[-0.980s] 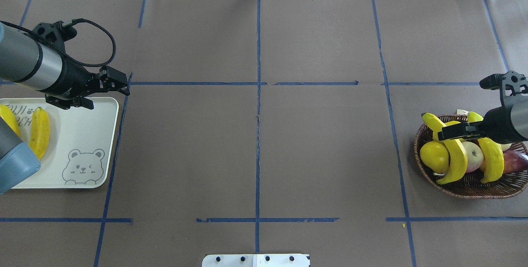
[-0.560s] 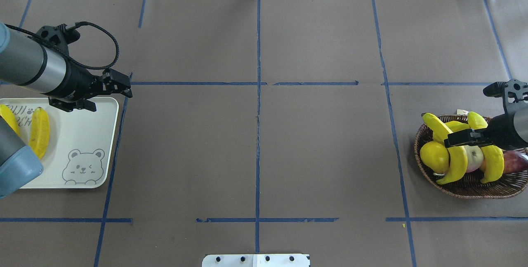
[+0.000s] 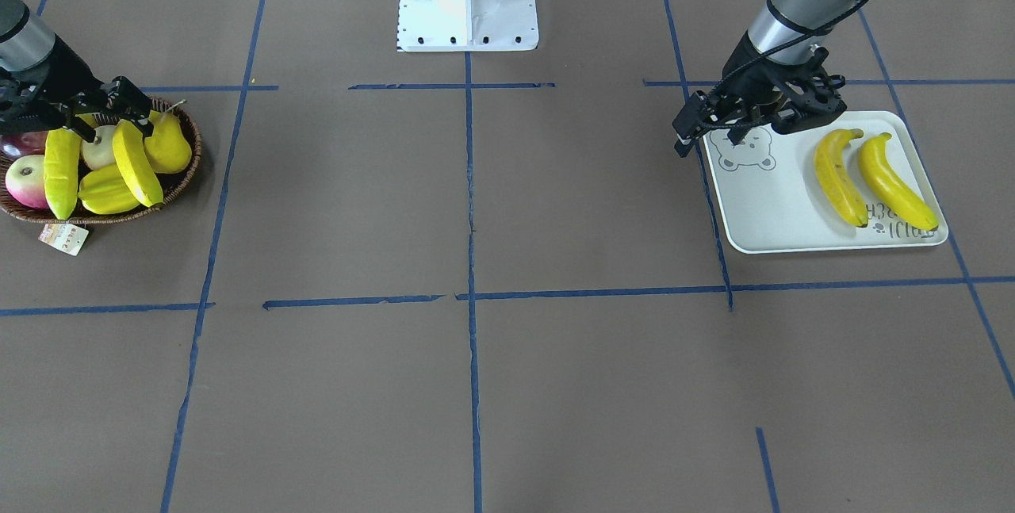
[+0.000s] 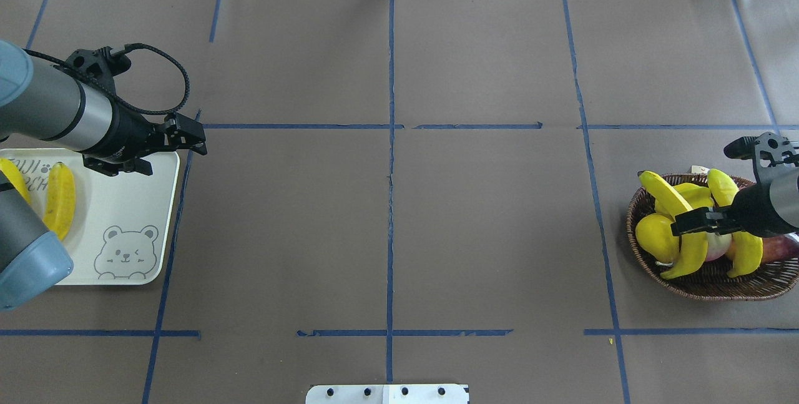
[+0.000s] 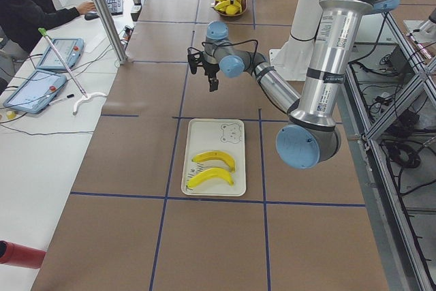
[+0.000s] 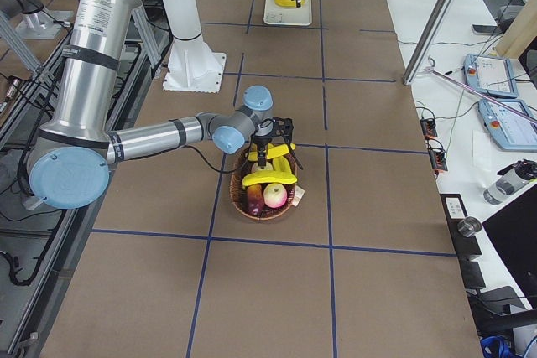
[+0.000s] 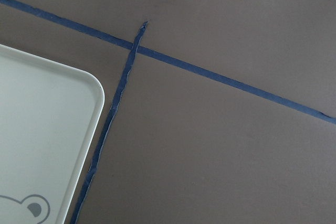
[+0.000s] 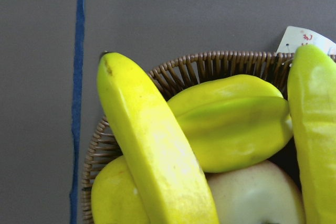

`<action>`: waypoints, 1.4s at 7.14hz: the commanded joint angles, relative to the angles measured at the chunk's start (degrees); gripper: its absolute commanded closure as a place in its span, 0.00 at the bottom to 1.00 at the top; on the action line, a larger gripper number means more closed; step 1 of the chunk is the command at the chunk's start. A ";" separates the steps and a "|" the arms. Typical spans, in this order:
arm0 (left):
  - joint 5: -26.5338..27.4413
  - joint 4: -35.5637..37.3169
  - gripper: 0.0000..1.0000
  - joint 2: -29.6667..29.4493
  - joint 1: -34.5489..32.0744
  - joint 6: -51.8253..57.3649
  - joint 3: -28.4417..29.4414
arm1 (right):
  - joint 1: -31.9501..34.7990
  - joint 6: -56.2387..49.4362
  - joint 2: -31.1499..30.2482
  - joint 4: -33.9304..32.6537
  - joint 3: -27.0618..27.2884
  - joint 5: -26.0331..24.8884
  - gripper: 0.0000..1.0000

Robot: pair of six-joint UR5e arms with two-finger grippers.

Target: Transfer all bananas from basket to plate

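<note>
Fingers (image 3: 131, 97) of the right gripper (image 3: 107, 124) are spread over one banana (image 3: 135, 155) in the basket (image 4: 718, 285); can't tell if they touch it. That arm leans low over the basket, hiding its right side in the overhead view. The second banana (image 3: 59, 168) is cropped in the wrist view. The left gripper (image 4: 171, 154) hangs above the tray (image 3: 781, 220) corner by the bear drawing, fingers apart, empty. The tray bananas (image 3: 836, 176) lie side by side; seen from overhead, the left elbow covers part of one.

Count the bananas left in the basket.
2. One banana lies beside the pear on the basket's centre-facing side; the other banana lies on the outer side. More could hide under the fruit.
</note>
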 commanded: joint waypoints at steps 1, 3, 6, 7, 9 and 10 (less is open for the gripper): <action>0.12 0.00 0.01 0.07 0.13 -0.01 0.16 | -0.61 0.01 0.15 0.33 0.04 0.01 0.24; 0.21 0.00 0.01 0.07 0.13 -0.01 0.16 | -0.78 0.01 0.07 0.33 0.04 0.01 0.47; 0.30 0.00 0.01 0.07 0.13 -0.01 0.16 | -0.44 0.01 -0.02 0.42 0.57 0.01 0.83; 0.30 0.00 0.01 -0.01 0.22 -0.01 0.16 | -0.26 0.01 -0.63 0.42 1.79 0.01 0.92; 0.30 0.00 0.01 -0.01 0.30 -0.01 -0.01 | 2.00 0.01 -1.86 0.42 5.21 2.88 0.96; 0.30 0.00 0.01 -0.01 0.30 -0.01 -0.01 | 5.94 0.01 -1.96 0.42 6.10 6.65 0.97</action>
